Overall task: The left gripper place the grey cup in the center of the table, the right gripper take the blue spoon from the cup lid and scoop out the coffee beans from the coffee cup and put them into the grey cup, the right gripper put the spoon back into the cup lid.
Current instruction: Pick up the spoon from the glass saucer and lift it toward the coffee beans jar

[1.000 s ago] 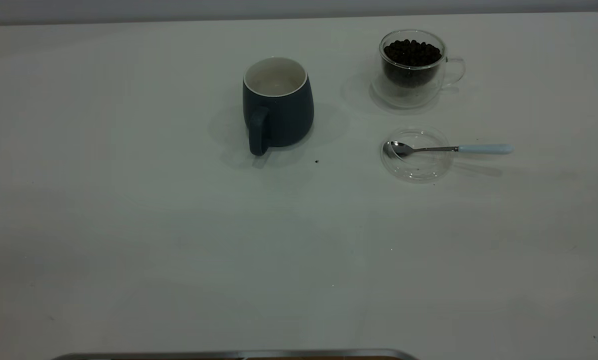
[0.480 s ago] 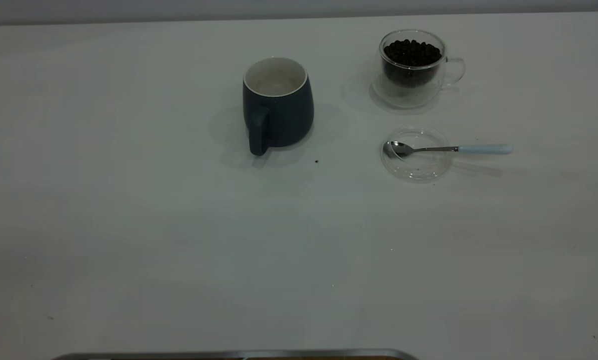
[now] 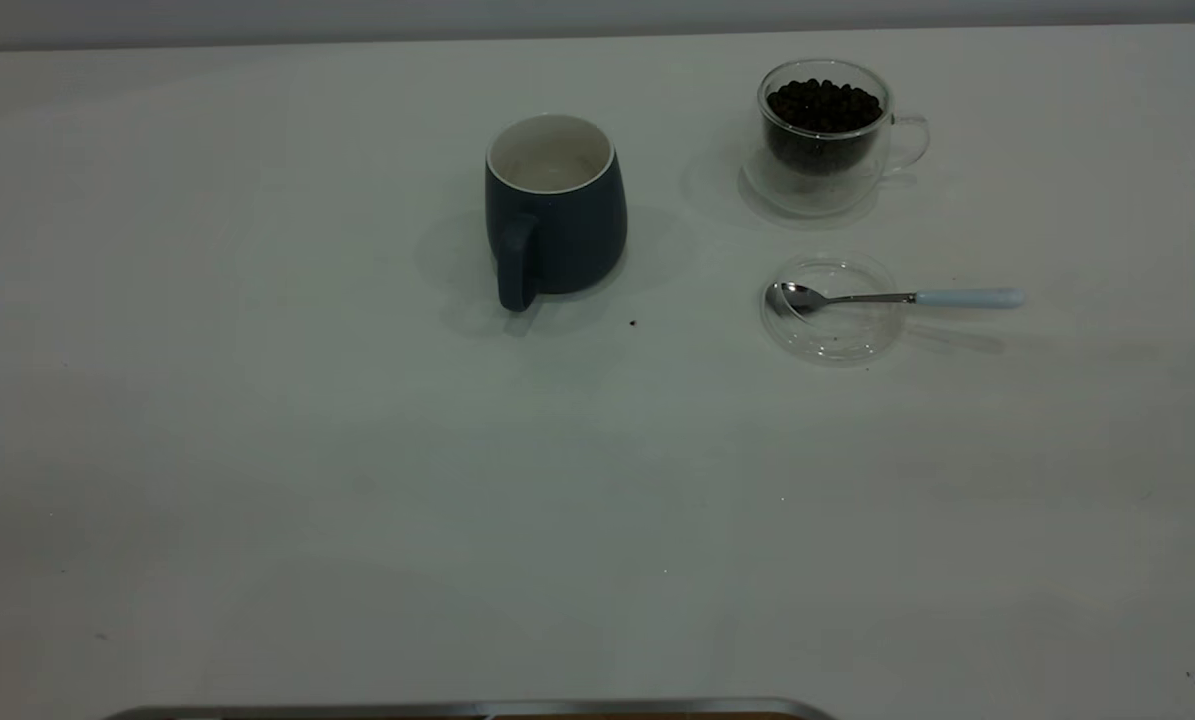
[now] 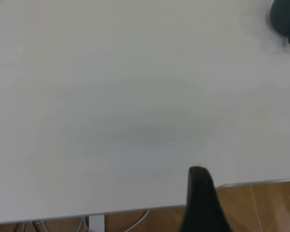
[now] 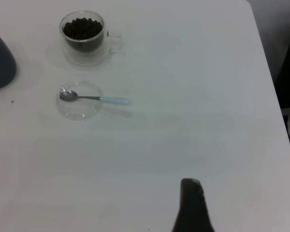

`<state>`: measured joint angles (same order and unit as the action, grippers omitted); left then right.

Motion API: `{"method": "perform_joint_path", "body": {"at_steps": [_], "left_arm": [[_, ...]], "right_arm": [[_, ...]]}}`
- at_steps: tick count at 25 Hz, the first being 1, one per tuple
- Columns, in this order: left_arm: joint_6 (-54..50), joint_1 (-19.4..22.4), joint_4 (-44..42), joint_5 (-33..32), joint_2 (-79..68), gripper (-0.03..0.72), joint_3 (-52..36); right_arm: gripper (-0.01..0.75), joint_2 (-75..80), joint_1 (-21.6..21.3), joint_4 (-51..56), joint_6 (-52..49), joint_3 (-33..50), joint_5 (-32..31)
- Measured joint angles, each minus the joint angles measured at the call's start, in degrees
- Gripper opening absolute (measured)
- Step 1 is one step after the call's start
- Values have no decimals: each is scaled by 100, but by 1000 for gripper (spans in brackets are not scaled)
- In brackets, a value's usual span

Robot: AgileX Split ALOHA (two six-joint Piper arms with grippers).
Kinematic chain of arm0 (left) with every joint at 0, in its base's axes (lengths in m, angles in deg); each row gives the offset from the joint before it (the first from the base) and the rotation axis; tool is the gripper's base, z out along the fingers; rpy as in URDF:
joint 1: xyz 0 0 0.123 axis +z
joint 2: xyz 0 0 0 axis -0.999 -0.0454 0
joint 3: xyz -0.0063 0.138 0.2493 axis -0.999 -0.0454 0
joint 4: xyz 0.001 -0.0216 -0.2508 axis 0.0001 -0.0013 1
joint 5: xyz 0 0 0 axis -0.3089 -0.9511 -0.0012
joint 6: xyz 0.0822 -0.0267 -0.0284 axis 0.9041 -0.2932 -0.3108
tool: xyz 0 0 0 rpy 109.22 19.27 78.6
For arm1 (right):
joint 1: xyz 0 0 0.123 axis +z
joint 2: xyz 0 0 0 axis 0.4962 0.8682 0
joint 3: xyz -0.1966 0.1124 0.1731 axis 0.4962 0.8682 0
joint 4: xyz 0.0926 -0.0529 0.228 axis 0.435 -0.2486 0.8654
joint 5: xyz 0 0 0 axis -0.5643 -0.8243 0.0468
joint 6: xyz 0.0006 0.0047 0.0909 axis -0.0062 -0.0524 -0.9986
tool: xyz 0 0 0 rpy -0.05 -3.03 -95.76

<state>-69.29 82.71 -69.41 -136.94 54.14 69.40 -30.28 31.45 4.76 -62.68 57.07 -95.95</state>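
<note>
Nothing on the table (image 3: 257, 450) is moving between the earlier exterior frames and this one: the mug, glass cup, lid and spoon are all sitting where they were, and neither arm is entering the exterior view. The grey cup (image 3: 555, 212) is standing upright near the table's middle, towards the far edge, its handle turned to the near side and its white inside looking empty. To its right the coffee cup (image 3: 825, 135) is holding the beans (image 3: 823, 105) heaped close to its rim. Nearer than that cup, the lid (image 3: 833, 308) is lying flat with the spoon (image 3: 897, 297) resting bowl-down in it, the pale blue handle jutting out past the rim on the side away from the mug. A tiny dark speck (image 3: 633, 323) is lying between mug and lid. The right gripper (image 5: 192, 205) is hanging well back from the lid, and the left gripper (image 4: 200, 198) is waiting near the table's edge; only one finger of each is showing, so their openness cannot be told. Judging from this, the spoon pickup is coming next: the right gripper should be approaching the overhanging handle, pinching it across its width, and lifting level without dragging the lid.
</note>
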Motion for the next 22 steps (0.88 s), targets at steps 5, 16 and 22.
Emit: {"method": "perform_joint_path", "body": {"at_steps": [5,16,22], "left_arm": [[0,5,0,0,0,567,0],[-31,5,0,0,0,567,0],[0,5,0,0,0,567,0]], "right_arm": [[589,55,0,6,-69,0,5],[593,3452,0,654,-296,-994,1275],[594,5761,0,1400,11,-1211,2360]]}}
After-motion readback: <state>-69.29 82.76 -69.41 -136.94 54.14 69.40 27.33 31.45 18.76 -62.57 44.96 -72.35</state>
